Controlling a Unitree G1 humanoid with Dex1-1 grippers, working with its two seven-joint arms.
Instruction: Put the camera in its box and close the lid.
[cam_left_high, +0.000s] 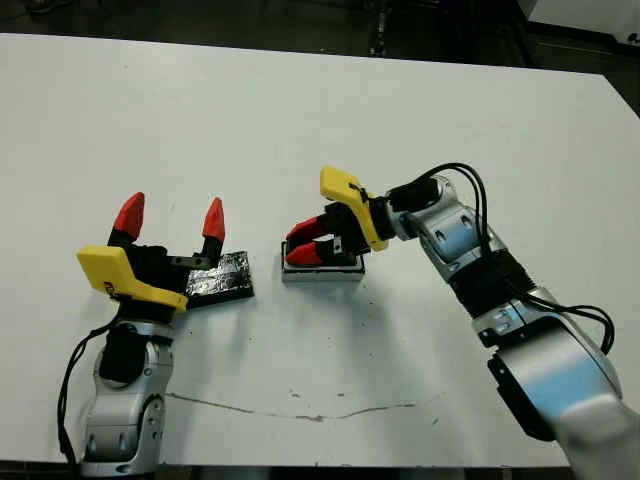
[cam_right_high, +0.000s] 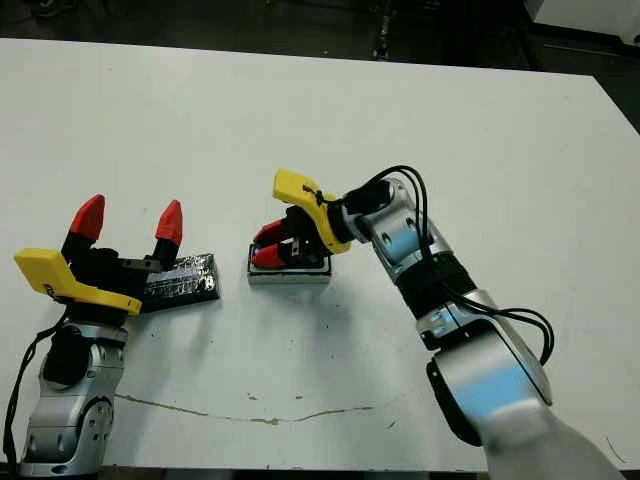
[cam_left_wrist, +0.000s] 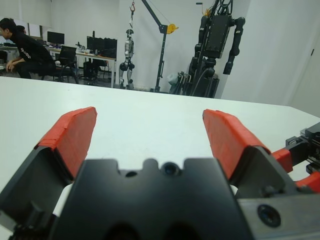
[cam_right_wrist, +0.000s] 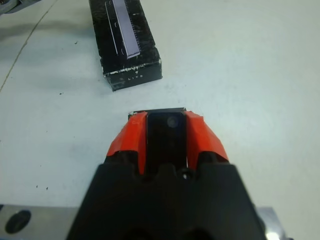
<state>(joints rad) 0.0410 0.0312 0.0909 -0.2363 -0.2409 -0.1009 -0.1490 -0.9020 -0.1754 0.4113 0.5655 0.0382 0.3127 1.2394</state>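
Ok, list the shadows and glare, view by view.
Head views: grey shadows on the white table under the right arm and beside the white-lined black box; silvery patches on the flat black lid glint. Right wrist view: a pale printed strip, not glare, on that lid, beyond the right claw shut on the slim black camera. Left wrist view: open left claw evenly lit.

- white table (cam_left_high: 300, 110), a thin crack (cam_left_high: 300, 408) near its front edge;
- beyond it: seated person (cam_left_wrist: 22, 47), desks with monitors (cam_left_wrist: 75, 42), hoist (cam_left_wrist: 162, 35), robots on stands (cam_left_wrist: 217, 35)

One camera (cam_right_wrist: 166, 135), one box (cam_left_high: 322, 271), one lid (cam_left_high: 222, 279), two grippers, one table (cam_left_high: 300, 130).
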